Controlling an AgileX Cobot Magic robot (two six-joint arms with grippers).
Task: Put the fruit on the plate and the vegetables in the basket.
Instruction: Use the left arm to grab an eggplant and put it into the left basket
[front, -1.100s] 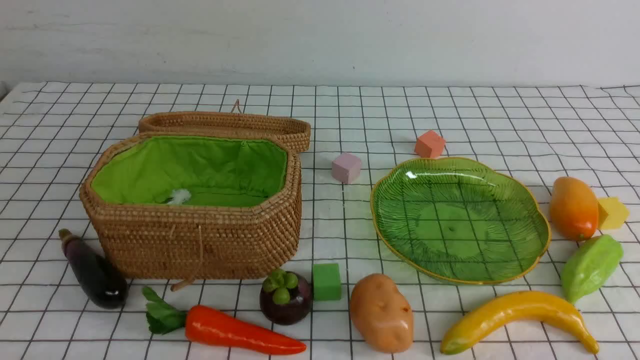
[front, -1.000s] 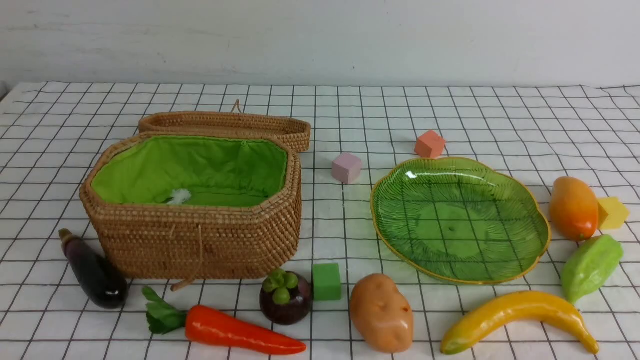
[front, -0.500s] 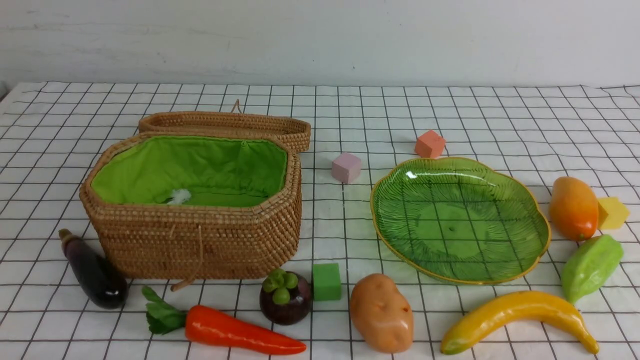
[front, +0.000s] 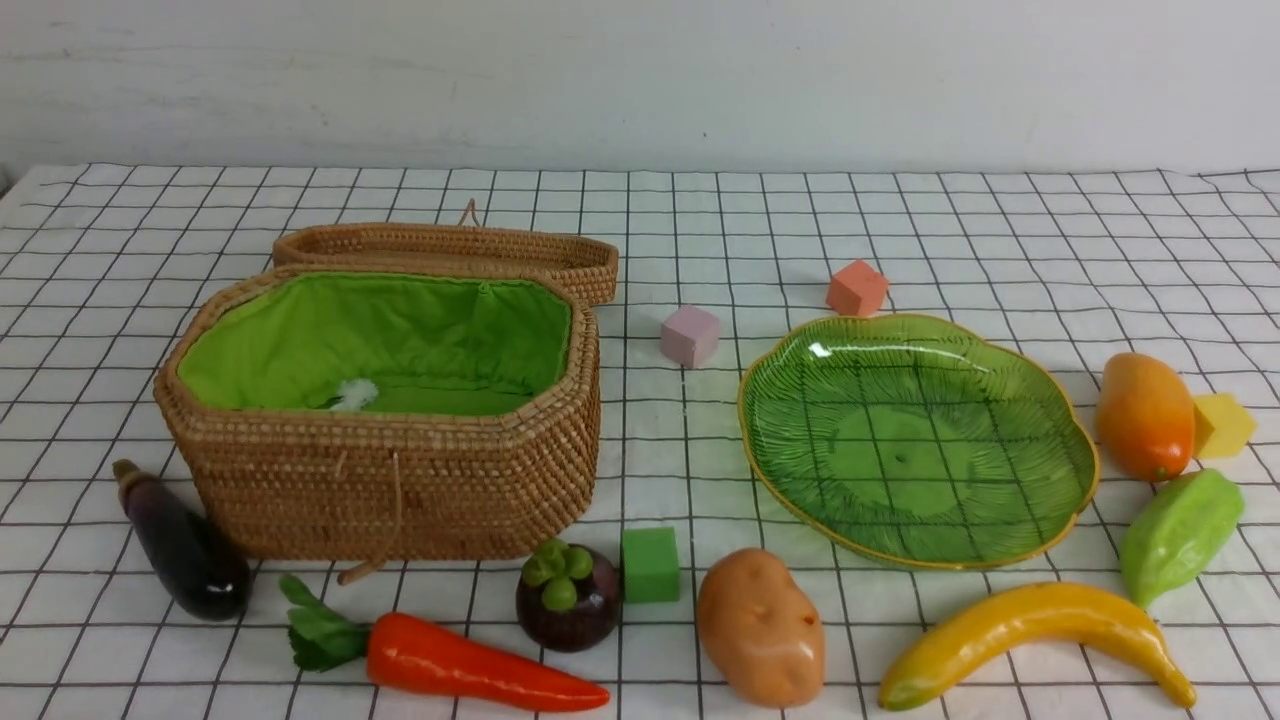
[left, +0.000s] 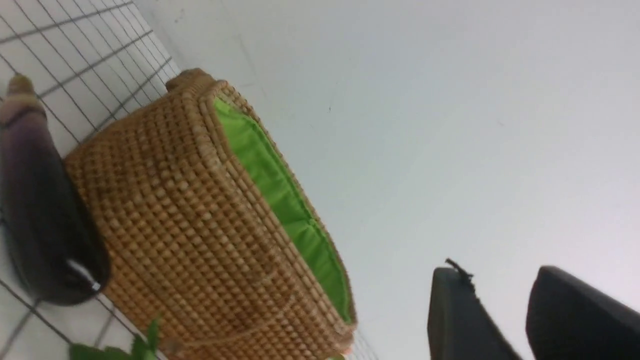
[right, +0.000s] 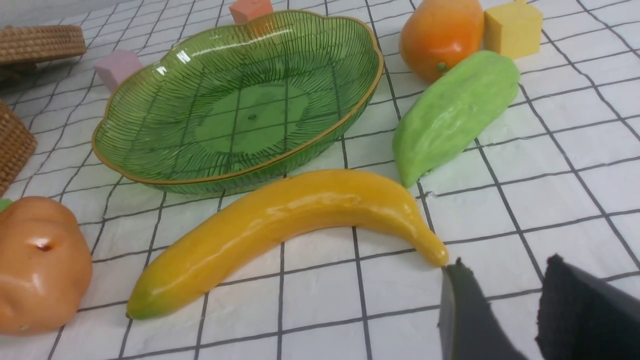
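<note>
Nothing is being carried yet. The mangosteen (front: 568, 598), the banana (front: 1035, 640) and the mango (front: 1143, 415) are all lying on the checked cloth (front: 700, 220), outside the plate (front: 915, 440), which is being left bare to receive them. The banana is lying just in front of the plate's near rim and the mango just beside its right edge. The mangosteen is sitting well to the left, next to a green cube (front: 650, 563).

The vegetables are being left mixed among the fruit. The eggplant (front: 185, 545) and carrot (front: 470, 668) are lying by the basket (front: 400, 480). The potato (front: 760, 625) is lying between mangosteen and banana, and the gourd (front: 1180, 530) between mango and banana. The basket is being kept open, its lid (front: 450, 245) thrown back behind it, probably so that items can be lowered in from above.

The right gripper (right: 505, 280) is being held low over the cloth near the banana's tip. Its jaws are spread with nothing between them, and it is being kept still. The left gripper (left: 502, 300), likewise spread and empty, is being pointed towards the basket's side, with the eggplant lying beside it.
</note>
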